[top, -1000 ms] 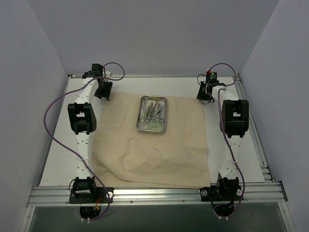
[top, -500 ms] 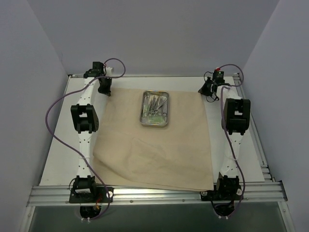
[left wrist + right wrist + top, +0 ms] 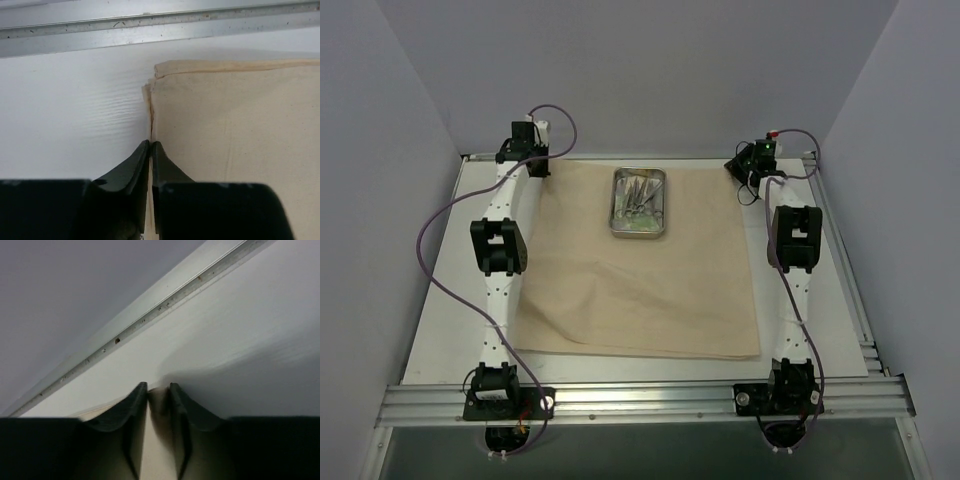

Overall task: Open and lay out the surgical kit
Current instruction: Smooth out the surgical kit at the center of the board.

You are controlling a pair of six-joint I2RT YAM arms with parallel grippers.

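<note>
The cloth lies spread almost flat under the tray, which holds the instruments in a heap. At the far corner left of the tray, the left gripper is clamped on the cloth's edge. Right of the tray, the right gripper shows a narrow gap with beige in it, and I cannot tell if it pinches. Unwrapping looks done; laying out the instruments is not yet begun.

No legible txt/labels anywhere

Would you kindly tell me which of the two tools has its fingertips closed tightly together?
The left tool: its tips meet on the beige cloth edge; the right tool shows a cloth-filled gap.
</note>
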